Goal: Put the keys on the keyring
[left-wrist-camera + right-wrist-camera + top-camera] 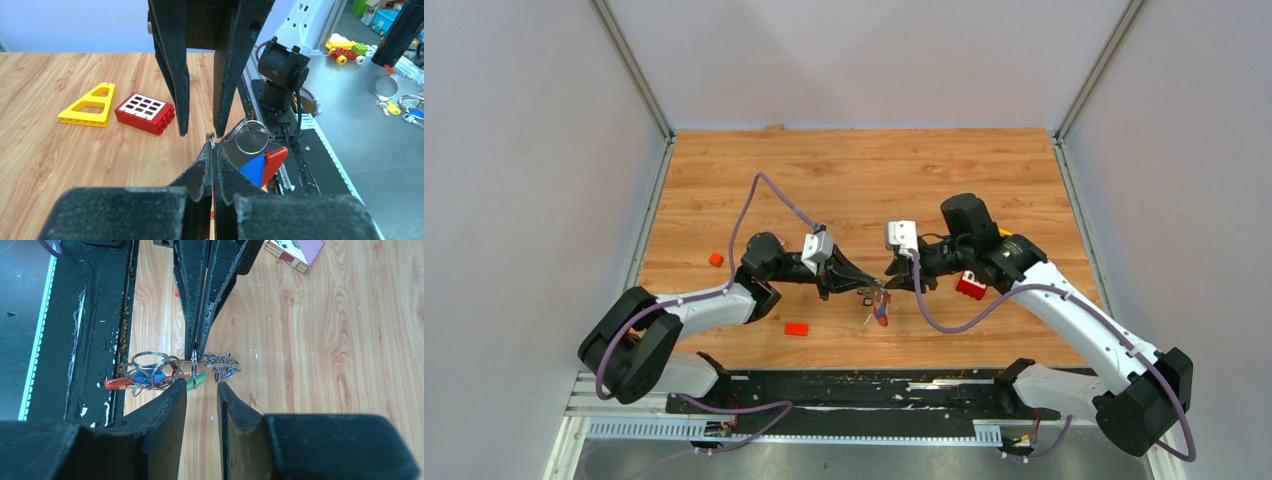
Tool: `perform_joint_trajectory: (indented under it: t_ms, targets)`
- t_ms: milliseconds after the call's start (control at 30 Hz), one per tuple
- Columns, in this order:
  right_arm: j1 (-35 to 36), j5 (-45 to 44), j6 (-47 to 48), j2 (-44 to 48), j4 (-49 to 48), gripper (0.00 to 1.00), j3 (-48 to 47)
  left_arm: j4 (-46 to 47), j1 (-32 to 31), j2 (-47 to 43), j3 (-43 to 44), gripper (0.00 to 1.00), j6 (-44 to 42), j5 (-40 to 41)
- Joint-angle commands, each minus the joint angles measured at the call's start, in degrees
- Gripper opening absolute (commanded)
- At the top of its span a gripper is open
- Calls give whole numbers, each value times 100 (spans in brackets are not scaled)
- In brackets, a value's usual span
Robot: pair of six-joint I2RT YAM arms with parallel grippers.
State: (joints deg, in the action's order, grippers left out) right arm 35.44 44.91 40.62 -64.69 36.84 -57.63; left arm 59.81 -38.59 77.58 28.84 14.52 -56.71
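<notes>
The left gripper [212,146] is pressing its fingers tightly together, pinching a small metal loop [211,135] of the keyring [150,372], whose split rings, red strap [116,384] and grey chain [218,360] are bunching around the tips. A blue-tagged key [252,169] and a green-tagged key [198,381] are hanging in the bunch. The right gripper [200,389] is facing it tip to tip with its fingers spread, not yet closed on the bunch. All this is happening over the middle of the desk, well in from the black rail [97,315]. Bare wood is lying open toward the far edge. A red brick [145,113] and a yellow triangular piece [90,105] are sitting toward the right edge, an orange block [716,259] near the left edge, and a red block [796,329] by the near edge.
</notes>
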Motion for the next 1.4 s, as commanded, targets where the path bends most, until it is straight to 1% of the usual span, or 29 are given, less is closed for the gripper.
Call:
perform_joint_trajectory:
  t_ms: [0,267,600,700,767,967,1000,1200,1267,1367]
  targets:
    - [-5,110,203,158,173,29,-318,248,18,-164,16,0,-282,-143]
    - [5,357,84,5,43,30,-299,124,13,-169,26,0,-389,-182]
    - [147,405,-22,-181,-159,28,-216,81,18,-173,42,0,-380,-154]
    - [182,379,-43,-208,-190,25,-208,63,18,-182,43,0,-389,-150]
    - [192,371,-62,-217,-208,20,-197,60,17,-182,43,0,-389,-149]
    - [198,262,-17,-161,-163,1,-213,37,17,-189,25,0,-423,-174]
    - [196,242,-5,-147,-141,0,-226,30,15,-195,21,0,-431,-172]
    - [306,-227,104,-86,13,0,-359,-136,18,-196,53,0,-542,-183]
    - [367,-425,142,-87,89,0,-439,-419,13,-207,140,0,-675,-162]
    - [490,-769,189,-94,210,0,-569,-1115,18,-244,361,0,-1015,-20]
